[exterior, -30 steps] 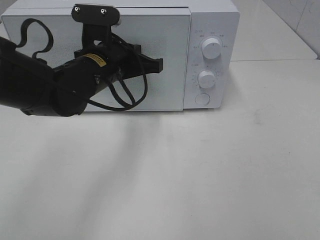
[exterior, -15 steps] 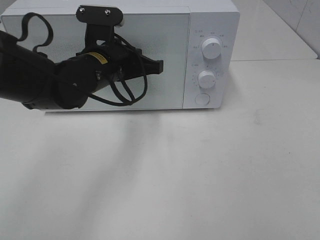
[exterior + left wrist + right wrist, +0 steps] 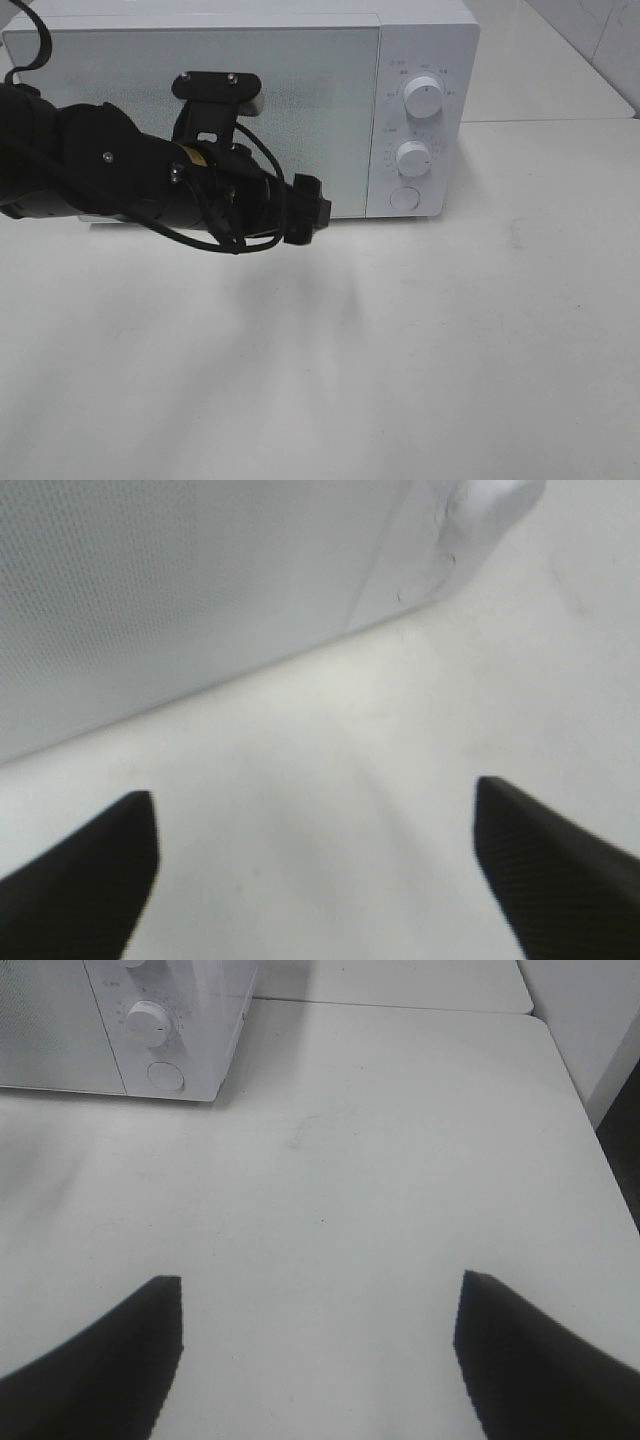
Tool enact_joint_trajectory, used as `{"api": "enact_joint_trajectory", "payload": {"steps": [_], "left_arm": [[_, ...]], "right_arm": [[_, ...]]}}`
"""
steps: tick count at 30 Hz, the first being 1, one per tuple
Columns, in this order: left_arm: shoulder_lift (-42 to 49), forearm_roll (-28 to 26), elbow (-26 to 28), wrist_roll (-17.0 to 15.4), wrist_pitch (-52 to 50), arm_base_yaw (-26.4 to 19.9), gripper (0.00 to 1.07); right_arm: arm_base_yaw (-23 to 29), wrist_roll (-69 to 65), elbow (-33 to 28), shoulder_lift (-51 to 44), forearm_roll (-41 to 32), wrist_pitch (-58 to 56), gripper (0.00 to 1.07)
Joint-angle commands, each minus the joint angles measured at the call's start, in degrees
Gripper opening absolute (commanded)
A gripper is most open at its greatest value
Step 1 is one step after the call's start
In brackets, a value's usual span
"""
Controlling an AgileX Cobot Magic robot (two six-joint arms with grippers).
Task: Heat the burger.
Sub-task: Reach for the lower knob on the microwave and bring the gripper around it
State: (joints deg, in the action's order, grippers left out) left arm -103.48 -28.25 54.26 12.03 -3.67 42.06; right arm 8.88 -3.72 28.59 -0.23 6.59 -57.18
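Observation:
The burger is out of view. The white microwave [image 3: 300,90] stands at the back of the table with its door shut; it also shows in the left wrist view [image 3: 180,580] and the right wrist view [image 3: 190,1030]. My left gripper [image 3: 312,210] hovers low in front of the door's lower right part, open and holding nothing. In its own wrist view the left gripper [image 3: 315,790] has its fingers wide apart over bare table. My right gripper [image 3: 320,1278] is open over the table right of the microwave, with nothing between its fingers.
Two white knobs [image 3: 424,97] [image 3: 413,157] and a round button [image 3: 403,198] sit on the microwave's right panel. The white table [image 3: 400,350] stretches in front and to the right; its right edge [image 3: 590,1130] drops off beside a wall.
My left arm has come down from mid-height on the door to near its lower edge. Its gripper, shut before, now stands open.

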Motion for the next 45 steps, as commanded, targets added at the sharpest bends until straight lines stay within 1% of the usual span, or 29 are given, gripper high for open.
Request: {"api": "enact_joint_trajectory", "payload": {"steps": [1,2,6,7,9,10,11,15,16,18,19,20,22,23,25,26,28,31,32,33,34,35,36,37,39,41,42,43,45], "left_arm": [[1.6,-0.3,-0.2,0.1,6.3,0.2,1.00],[2.8,0.0,-0.2,0.1,11.5,0.2,0.99],[4.7,2.8,-0.2,0.3,17.1,0.2,0.99],[6.2,5.7,-0.2,0.3,21.1,0.2,0.99],[7.2,7.4,-0.2,0.3,23.0,0.2,0.99],[9.2,10.7,-0.2,0.3,26.2,0.2,0.99],[10.1,12.1,-0.2,0.2,27.9,0.2,0.99],[12.4,13.1,-0.2,-1.0,32.0,-0.7,0.99],[13.7,13.0,-0.2,-2.7,35.1,-2.5,0.99],[14.3,13.0,-0.2,-3.4,36.6,-3.4,0.99],[15.3,12.9,-0.2,-3.8,40.0,-5.8,0.99],[15.3,12.9,-0.2,-3.8,40.0,-5.8,0.99],[17.1,12.8,-0.2,-4.1,46.2,-10.4,0.99],[17.1,12.8,-0.2,-4.1,46.2,-10.4,0.99],[19.6,12.9,-0.2,-4.0,50.6,-14.7,0.99],[19.6,12.9,-0.2,-4.0,50.6,-14.7,0.99],[23.4,13.1,-0.2,-4.0,55.6,-20.7,0.99],[24.3,13.1,-0.2,-4.0,57.0,-22.6,0.99],[26.0,13.3,-0.2,-4.0,60.0,-26.1,0.99],[26.9,13.3,-0.2,-4.0,61.6,-27.8,0.99],[26.9,13.3,-0.2,-4.0,61.6,-27.8,0.99],[28.7,13.4,-0.2,-4.1,64.6,-30.7,0.99],[29.7,13.6,-0.2,-4.1,66.2,-32.0,0.99],[29.7,13.6,-0.2,-4.1,66.2,-32.0,0.99],[33.4,15.2,-0.2,-4.1,69.2,-36.3,0.99],[34.4,15.6,-0.3,-4.1,69.3,-37.2,0.99],[36.4,16.4,-0.8,-4.2,69.8,-39.6,0.99],[36.4,16.4,-0.8,-4.2,69.8,-39.6,0.99],[39.3,16.6,-2.3,-4.6,70.0,-42.3,0.99]], "right_arm": [[-0.2,0.2,-0.1,-1.5,0.1,0.1,0.74],[-0.2,0.2,-0.1,-1.5,0.1,0.1,0.74],[-0.2,0.2,-0.1,-1.5,0.1,0.1,0.74],[-0.2,0.2,-0.1,-1.5,0.1,0.1,0.74],[-0.2,0.2,-0.1,-1.5,0.1,0.1,0.74],[-0.2,0.2,-0.1,-1.5,0.1,0.1,0.74],[-0.2,0.2,-0.1,-1.5,0.1,0.1,0.74],[-0.2,0.2,-0.1,-1.5,0.1,0.1,0.74],[-0.2,0.2,-0.1,-1.5,0.1,0.1,0.74],[-0.2,0.2,-0.1,-1.5,0.1,0.1,0.74],[-0.2,0.2,-0.1,-1.5,0.1,0.1,0.74],[-0.2,0.2,-0.1,-1.5,0.1,0.1,0.74],[-0.2,0.2,-0.1,-1.5,0.1,0.1,0.74],[-0.2,0.2,-0.1,-1.5,0.1,0.1,0.74],[-0.2,0.2,-0.1,-1.5,0.1,0.1,0.74],[-0.2,0.2,-0.1,-1.5,0.1,0.1,0.74],[-0.2,0.2,-0.1,-1.5,0.1,0.1,0.74],[-0.2,0.2,-0.1,-1.5,0.1,0.1,0.74],[-0.2,0.2,-0.1,-1.5,0.1,0.1,0.74],[-0.2,0.2,-0.1,-1.5,0.1,0.1,0.74],[-0.2,0.2,-0.1,-1.5,0.1,0.1,0.74],[-0.2,0.2,-0.1,-1.5,0.1,0.1,0.74],[-0.2,0.2,-0.1,-1.5,0.1,0.1,0.74],[-0.2,0.2,-0.1,-1.5,0.1,0.1,0.74],[-0.2,0.2,-0.1,-1.5,0.1,0.1,0.74],[-0.2,0.2,-0.1,-1.5,0.1,0.1,0.74],[-0.2,0.2,-0.1,-1.5,0.1,0.1,0.74],[-0.2,0.2,-0.1,-1.5,0.1,0.1,0.74],[-0.2,0.2,-0.1,-1.5,0.1,0.1,0.74]]}}
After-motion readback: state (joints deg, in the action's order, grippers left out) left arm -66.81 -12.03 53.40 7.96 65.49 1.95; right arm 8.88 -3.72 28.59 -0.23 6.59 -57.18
